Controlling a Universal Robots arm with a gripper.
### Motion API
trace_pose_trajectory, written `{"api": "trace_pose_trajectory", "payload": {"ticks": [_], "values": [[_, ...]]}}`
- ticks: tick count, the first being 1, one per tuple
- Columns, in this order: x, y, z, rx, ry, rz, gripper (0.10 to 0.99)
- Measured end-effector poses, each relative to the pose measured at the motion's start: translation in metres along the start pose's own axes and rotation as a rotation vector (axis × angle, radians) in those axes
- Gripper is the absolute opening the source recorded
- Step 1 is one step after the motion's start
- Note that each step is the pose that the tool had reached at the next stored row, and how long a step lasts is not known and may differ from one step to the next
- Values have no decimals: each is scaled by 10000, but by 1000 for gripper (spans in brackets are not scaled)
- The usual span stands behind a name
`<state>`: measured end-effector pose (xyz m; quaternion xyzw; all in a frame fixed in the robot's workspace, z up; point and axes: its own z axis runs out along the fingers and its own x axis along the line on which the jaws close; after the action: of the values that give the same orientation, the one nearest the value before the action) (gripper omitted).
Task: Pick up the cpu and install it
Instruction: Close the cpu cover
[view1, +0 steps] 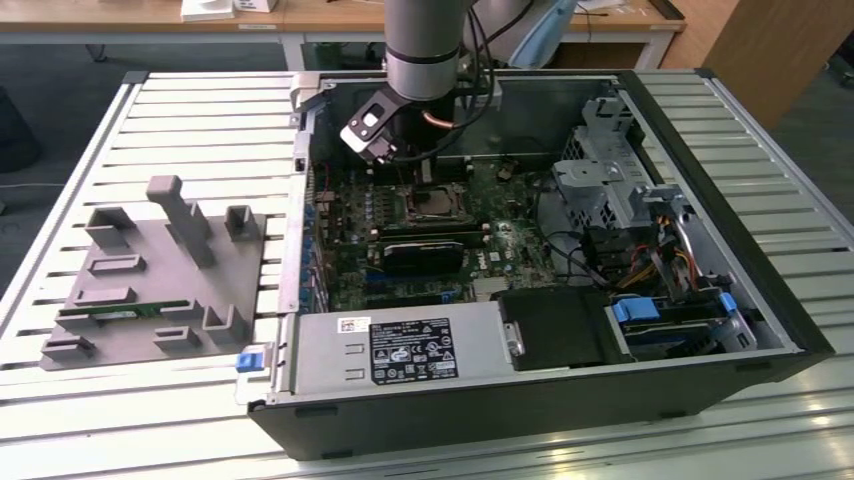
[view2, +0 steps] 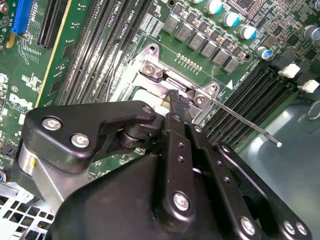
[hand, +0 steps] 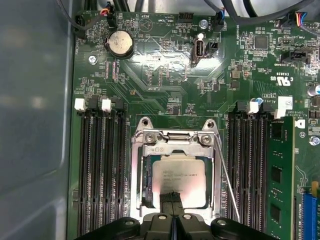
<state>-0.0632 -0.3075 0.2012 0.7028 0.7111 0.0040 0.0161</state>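
The cpu (hand: 179, 175), a pale silver square chip, lies flat inside the motherboard's metal socket frame (hand: 176, 142). In the first wrist view my gripper (hand: 172, 199) hangs just over the chip's near edge, its black fingertips pressed together with nothing between them. The second wrist view has the same shut fingertips (view2: 178, 99) above the socket bracket (view2: 167, 82), with the chip mostly hidden behind the gripper body. In the exterior view the arm (view1: 424, 60) reaches down into the open computer case, above the socket with the cpu (view1: 434, 204).
The thin socket lever (hand: 227, 175) stands raised beside the frame. A green memory stick (hand: 280, 175) sits in a slot nearby. A black heatsink block (view1: 420, 255), a power supply (view1: 400, 350) and a drive cage (view1: 614, 180) fill the case. A grey fixture tray (view1: 147, 270) lies on the exterior view's left.
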Motion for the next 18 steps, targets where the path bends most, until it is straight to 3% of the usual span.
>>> {"api": "trace_pose_trajectory", "payload": {"ticks": [5, 8, 14, 18], "values": [[0, 3, 11, 2, 10, 0, 106], [2, 42, 15, -1, 26, 1, 106], [2, 47, -57, 0, 25, 0, 106], [2, 47, -57, -1, 26, 1, 106]]}}
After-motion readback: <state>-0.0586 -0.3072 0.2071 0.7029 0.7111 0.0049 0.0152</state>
